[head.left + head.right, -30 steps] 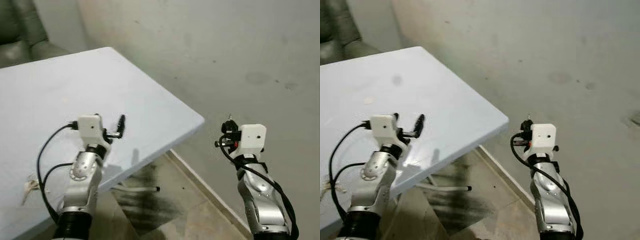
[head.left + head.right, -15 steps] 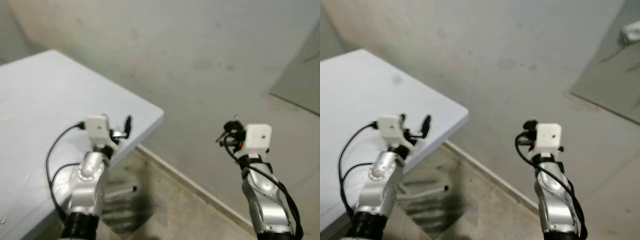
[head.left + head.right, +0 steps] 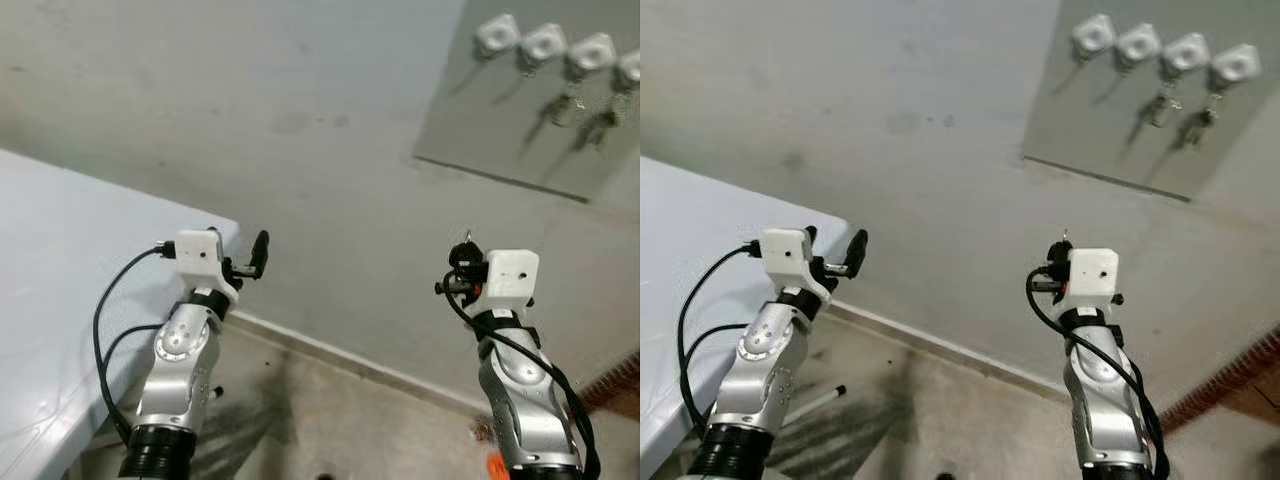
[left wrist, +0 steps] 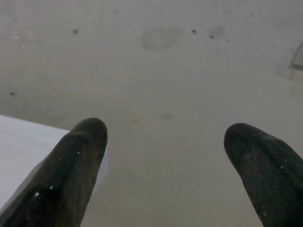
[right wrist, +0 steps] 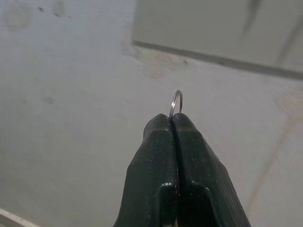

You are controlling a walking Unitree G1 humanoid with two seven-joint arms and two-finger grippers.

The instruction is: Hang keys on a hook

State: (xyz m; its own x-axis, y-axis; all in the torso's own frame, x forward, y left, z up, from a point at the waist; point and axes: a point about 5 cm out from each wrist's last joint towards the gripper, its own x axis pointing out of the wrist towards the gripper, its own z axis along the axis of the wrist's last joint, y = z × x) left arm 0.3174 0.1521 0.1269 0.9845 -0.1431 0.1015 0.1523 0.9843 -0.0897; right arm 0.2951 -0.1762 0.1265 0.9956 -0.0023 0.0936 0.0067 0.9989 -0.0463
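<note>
One key ring (image 5: pixel 176 103) in right end effector (image 5: pixel 173 124)

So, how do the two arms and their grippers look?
Both arms are silver metal, jointed, with a black collar low on the forearm. Each wrist carries a white boxy camera housing, and black cables loop along it. The left gripper and right gripper have long black textured fingers; red shows beside the right wrist housing.

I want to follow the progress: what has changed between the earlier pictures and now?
The head camera has swung right, away from the table, so a wall panel with four hooks has come into view. The right gripper stays shut on the key ring; the left gripper stays open and empty.
</note>
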